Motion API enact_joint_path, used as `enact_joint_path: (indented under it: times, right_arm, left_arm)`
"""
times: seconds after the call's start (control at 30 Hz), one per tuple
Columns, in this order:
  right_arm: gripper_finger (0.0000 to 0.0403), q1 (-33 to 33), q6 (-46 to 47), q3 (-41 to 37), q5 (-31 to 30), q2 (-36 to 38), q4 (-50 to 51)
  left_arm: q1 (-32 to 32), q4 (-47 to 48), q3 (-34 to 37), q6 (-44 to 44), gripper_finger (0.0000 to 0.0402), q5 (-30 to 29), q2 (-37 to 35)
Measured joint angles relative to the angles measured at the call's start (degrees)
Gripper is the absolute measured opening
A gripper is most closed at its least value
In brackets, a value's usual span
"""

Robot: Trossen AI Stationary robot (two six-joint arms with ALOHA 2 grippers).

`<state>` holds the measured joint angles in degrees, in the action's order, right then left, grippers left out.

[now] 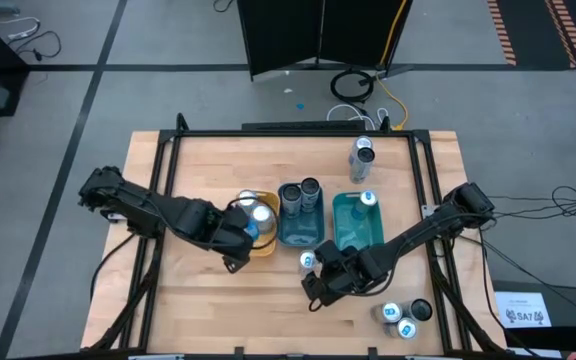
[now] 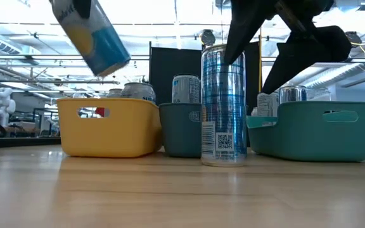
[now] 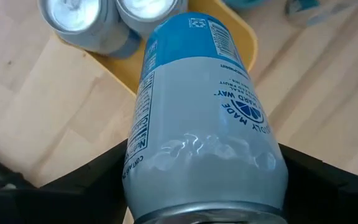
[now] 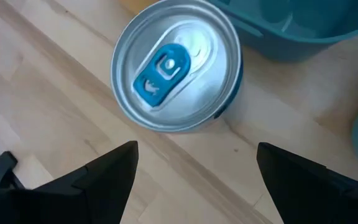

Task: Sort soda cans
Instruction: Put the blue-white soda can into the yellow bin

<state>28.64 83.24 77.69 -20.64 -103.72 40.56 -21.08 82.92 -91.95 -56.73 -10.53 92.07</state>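
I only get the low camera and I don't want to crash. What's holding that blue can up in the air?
Observer: The left claw is shut on that blue-and-silver can, tilted over the yellow tray.
Operator: Is anything inside the tray?
Observer: Yes, two silver-topped cans stand in it, side by side.
Operator: And the tall can in front?
Observer: The right claw is open just beside the tall can, which has a blue tab on top. It is not gripped.
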Motion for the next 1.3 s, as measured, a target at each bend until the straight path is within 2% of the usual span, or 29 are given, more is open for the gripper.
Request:
enact_joint_path:
  times: [0.13, 0.3, 0.43, 0.63, 1.0, 1.3]
  right_arm:
    - [0.0320, 0.7, -0.1, 0.0, 0.0, 0.0, 0.0]
    - [0.0320, 1.3, -0.2, 0.0, 0.0, 0.0, 0.0]
    - [0.0320, 1.8, -0.2, 0.0, -0.1, 0.0, 0.0]
    - [0.0320, 2.0, -0.1, 0.0, -0.3, 0.0, 0.0]
    - [0.0320, 1.8, -1.4, 0.0, -0.8, 0.0, 0.1]
    - [0.0320, 1.7, -1.4, 0.0, -0.8, 0.0, 0.7]
  left_arm:
    - [1.6, -0.2, 1.8, 0.6, 0.0317, 3.0, 2.1]
    - [5.2, -0.6, 7.3, 3.3, 0.0317, 5.2, 3.8]
    - [8.9, -5.1, 9.8, 7.5, 0.0317, 7.6, 3.8]
    - [14.7, -8.9, 12.4, 13.0, 0.0317, 14.6, 3.8]
    - [24.5, -10.1, 16.2, 15.9, 0.0317, 17.9, 5.2]
    - [25.7, -12.0, 16.6, 16.8, 0.0338, 18.5, 7.6]
